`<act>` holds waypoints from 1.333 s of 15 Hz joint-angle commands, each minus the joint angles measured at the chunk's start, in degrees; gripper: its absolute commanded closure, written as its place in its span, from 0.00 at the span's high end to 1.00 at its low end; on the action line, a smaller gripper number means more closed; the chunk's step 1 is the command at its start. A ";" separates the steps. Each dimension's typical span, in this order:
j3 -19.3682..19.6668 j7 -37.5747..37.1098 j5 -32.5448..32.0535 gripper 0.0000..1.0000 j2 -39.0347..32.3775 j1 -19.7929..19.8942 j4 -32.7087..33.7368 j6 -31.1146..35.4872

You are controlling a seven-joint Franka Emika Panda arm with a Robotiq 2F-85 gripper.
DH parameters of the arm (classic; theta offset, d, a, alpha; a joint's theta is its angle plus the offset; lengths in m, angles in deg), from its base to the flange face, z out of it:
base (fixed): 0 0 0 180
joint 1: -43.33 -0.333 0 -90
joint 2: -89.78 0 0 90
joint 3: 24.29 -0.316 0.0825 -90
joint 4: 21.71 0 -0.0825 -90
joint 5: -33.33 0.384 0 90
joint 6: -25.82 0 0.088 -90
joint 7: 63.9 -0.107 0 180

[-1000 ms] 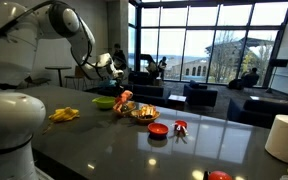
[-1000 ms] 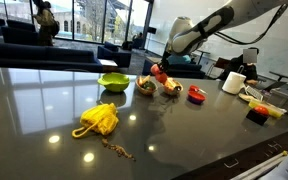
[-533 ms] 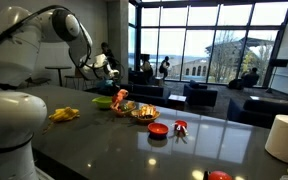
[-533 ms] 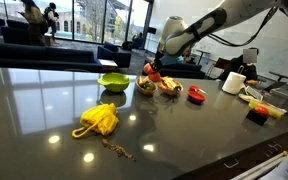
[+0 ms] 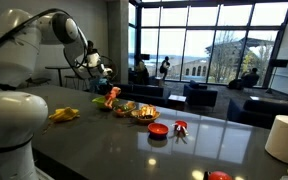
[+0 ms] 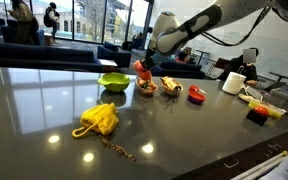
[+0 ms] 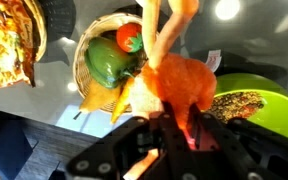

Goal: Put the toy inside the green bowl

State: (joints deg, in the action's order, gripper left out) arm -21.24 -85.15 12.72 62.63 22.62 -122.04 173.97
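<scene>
Clamped tight in the gripper (image 6: 144,62): lumpy orange-red toy (image 7: 179,82), aloft just beside the smooth, shallow, round green bowl (image 6: 112,81).

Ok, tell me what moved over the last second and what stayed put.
The tool, shut on the toy, carried it sideways from above the brownish bowls toward the green bowl. All the bowls, including the red bowl, and the yellow cloth stayed put.

Yellow cloth (image 6: 97,120) lies apart; red bowl (image 6: 196,95) — beside brownish bowls (image 6: 171,88).
</scene>
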 commanded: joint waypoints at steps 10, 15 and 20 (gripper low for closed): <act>-2.89 4.59 -0.57 0.04 -1.01 -1.45 3.06 2.72; -4.46 7.19 0.35 0.04 -2.28 -1.24 4.81 4.08; -6.01 10.38 1.35 0.04 -4.83 -1.04 7.81 5.07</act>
State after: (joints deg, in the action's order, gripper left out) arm -26.21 -77.83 13.01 59.60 21.09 -116.81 178.09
